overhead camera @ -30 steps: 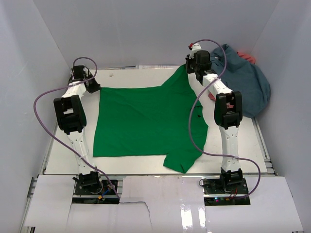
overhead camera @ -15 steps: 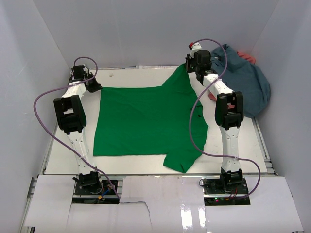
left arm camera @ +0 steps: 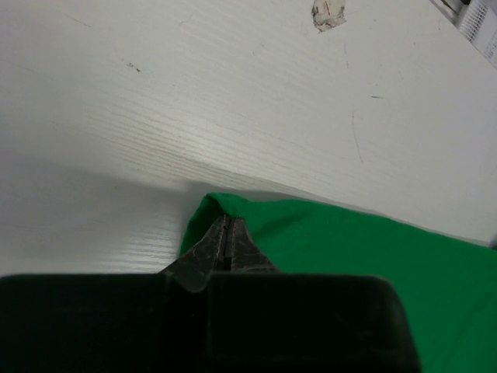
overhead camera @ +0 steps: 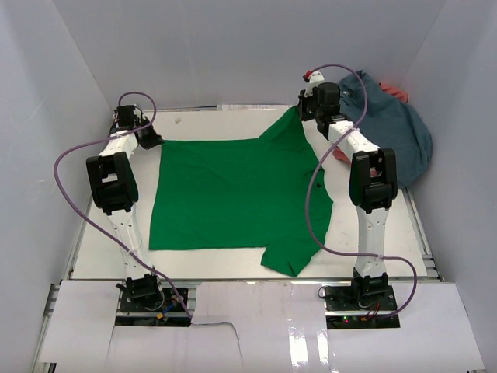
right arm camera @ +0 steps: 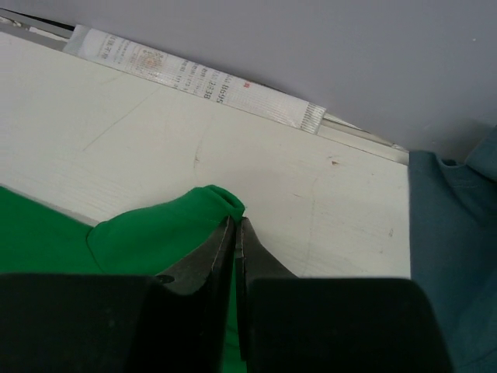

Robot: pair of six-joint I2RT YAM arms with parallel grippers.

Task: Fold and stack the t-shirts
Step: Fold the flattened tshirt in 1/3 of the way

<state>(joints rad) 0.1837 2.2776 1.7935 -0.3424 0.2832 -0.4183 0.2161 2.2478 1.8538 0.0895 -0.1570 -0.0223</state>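
The left white-and-black jointed arm (overhead camera: 123,225) and the right white-and-black jointed arm (overhead camera: 371,233) share one build: slim white links between boxy black joint housings, on black base blocks with small wiring. A thin purple cable (overhead camera: 56,168) loops beside the left one, and a second purple cable (overhead camera: 305,206) beside the right. The tapered fingers (left arm camera: 200,256) are dark grey and scuffed, below a broad black housing.

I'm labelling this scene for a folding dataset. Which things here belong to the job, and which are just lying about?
Job:
- green t-shirt, pinched along its far side by the left gripper and right gripper
- blue-grey t-shirt
- coral red t-shirt, mostly hidden

Lying about:
- printed label strip
- tape scrap
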